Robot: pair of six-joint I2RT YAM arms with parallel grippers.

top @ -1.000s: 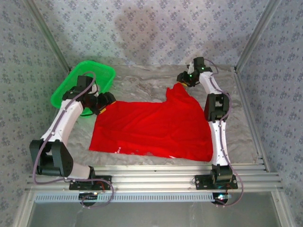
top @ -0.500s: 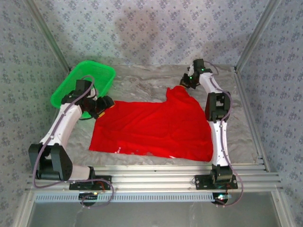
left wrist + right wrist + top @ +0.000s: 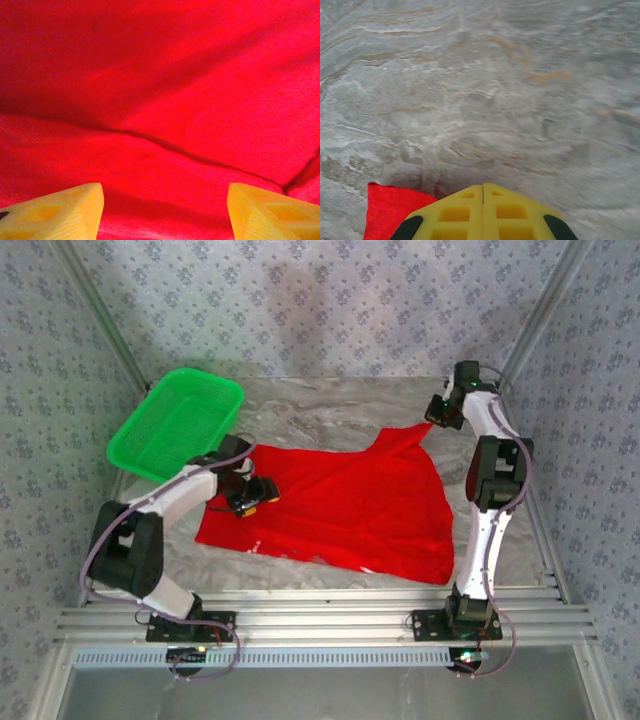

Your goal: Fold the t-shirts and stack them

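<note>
The red t-shirt [image 3: 340, 505] lies spread over the middle of the table, with white print along its near edge. Its far right corner is drawn out into a point toward my right gripper [image 3: 437, 418]. In the right wrist view that gripper [image 3: 483, 187] has its jaws pressed together, and a tip of the red t-shirt [image 3: 385, 210] comes out from under them at the left. My left gripper [image 3: 255, 497] hovers over the shirt's left part. In the left wrist view it [image 3: 165, 210] stands open, with creased red t-shirt [image 3: 160, 100] below and between the fingers.
A green plastic basket [image 3: 175, 420] stands at the back left, just beyond the left arm. Bare marbled tabletop [image 3: 330, 410] lies behind the shirt. Patterned walls close in the sides and back, and an aluminium rail [image 3: 320, 605] runs along the near edge.
My right gripper has shut and moved right and up, pulling the shirt's far corner out with it. My left gripper swung from beside the basket rightward onto the shirt.
</note>
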